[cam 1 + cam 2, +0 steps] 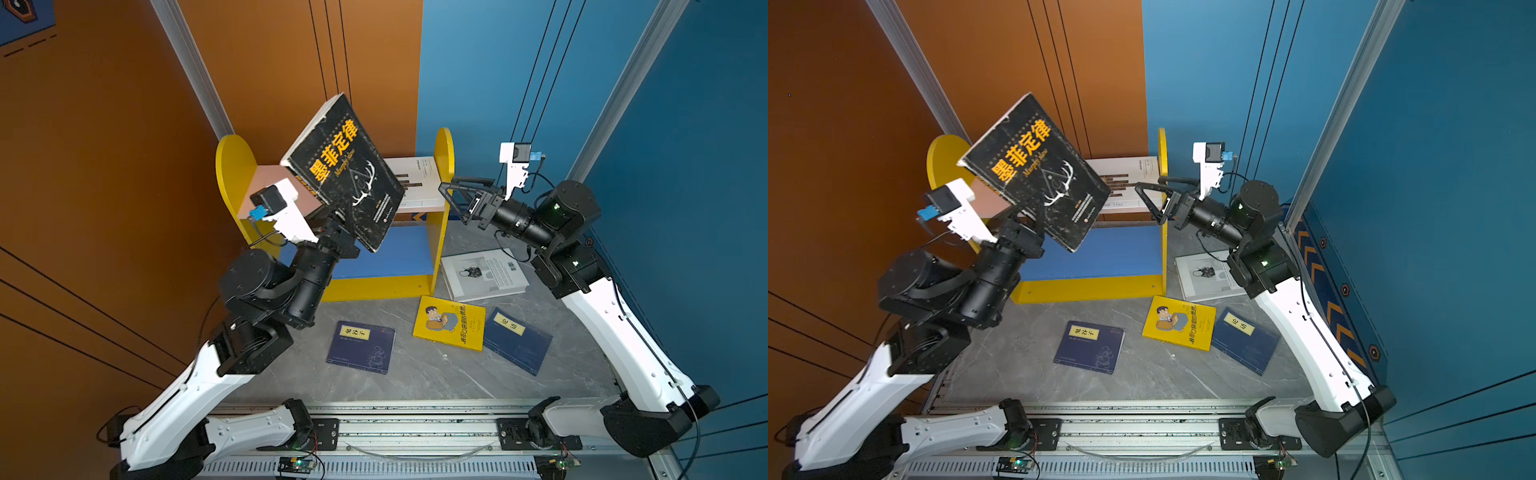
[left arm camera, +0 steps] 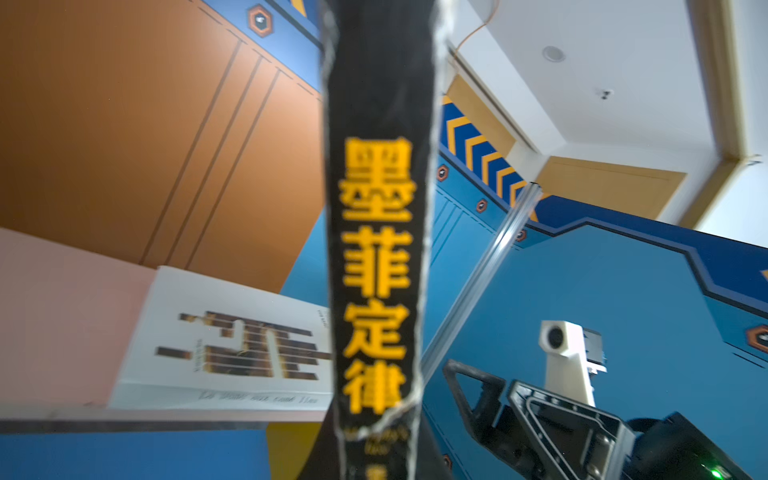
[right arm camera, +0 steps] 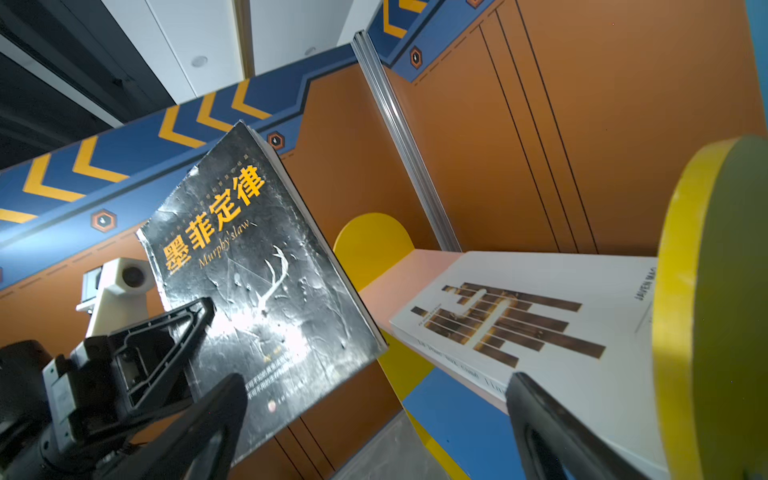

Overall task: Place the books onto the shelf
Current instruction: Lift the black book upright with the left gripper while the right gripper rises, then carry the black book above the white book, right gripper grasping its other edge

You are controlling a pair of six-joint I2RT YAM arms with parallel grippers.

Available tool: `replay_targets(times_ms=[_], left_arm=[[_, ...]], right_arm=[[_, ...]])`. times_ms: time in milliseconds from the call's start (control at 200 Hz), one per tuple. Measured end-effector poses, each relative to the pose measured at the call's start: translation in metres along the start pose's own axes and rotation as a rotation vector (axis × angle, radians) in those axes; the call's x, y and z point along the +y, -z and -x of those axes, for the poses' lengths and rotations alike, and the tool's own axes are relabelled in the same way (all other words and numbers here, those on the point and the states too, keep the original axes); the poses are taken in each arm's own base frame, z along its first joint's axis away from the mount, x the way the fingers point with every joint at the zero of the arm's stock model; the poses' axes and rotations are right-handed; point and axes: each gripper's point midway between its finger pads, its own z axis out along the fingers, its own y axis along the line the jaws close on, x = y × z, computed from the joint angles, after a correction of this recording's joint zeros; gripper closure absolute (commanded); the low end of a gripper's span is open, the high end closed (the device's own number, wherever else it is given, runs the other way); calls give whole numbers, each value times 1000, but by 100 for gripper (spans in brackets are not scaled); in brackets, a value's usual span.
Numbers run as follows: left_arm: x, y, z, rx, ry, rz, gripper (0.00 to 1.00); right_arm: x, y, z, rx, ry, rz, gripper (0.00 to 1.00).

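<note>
My left gripper (image 1: 332, 220) is shut on the lower edge of a black book with orange characters (image 1: 345, 174) (image 2: 376, 249), holding it tilted in the air over the shelf (image 1: 232, 166). A white book with brown blocks (image 1: 419, 183) (image 3: 532, 316) lies flat on the shelf's pink upper board (image 1: 270, 174), against the right side panel. My right gripper (image 1: 453, 201) (image 3: 374, 386) hangs open just in front of that book, holding nothing. The blue lower board (image 1: 395, 249) is bare. A navy book (image 1: 361, 345), a yellow book (image 1: 451, 322), another navy book (image 1: 517, 338) and a white/grey book (image 1: 484, 272) lie on the grey table.
The shelf stands against the orange and blue back wall (image 1: 665, 166). An aluminium post (image 1: 195, 70) runs up behind it. The arms' mounting rail (image 1: 415, 428) crosses the table's front edge.
</note>
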Motion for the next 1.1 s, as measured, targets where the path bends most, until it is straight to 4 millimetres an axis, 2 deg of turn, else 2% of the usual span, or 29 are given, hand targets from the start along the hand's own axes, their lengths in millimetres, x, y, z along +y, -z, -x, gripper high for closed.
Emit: replay_targets(times_ms=[75,150,300,431,606,856,951,1097], left_arm=[[-8,-18,-7,-8,15,-50,100],[-6,-41,-7,-30,48,-78,100],[17,-87,9,-101,168,-104,100],[36,-113,22,-156,270,-134,100],[50,-133,26,-218,426,-198,100],[60,-155,8,-208,605,-255,100],[62,-158,4,-201,650,-264,100],[64,-156,1,-196,687,-277,100]], right_arm=[[0,-6,8,-25,-56,17,10],[-1,-12,15,-46,-107,35,13],[-5,-20,17,-65,-188,57,14],[-4,-23,18,-80,-216,63,16],[-6,-40,17,-98,-269,96,16],[-38,-85,-1,-90,-363,106,25],[-43,-98,-11,-82,-387,102,32],[-39,-109,-17,-81,-410,116,52]])
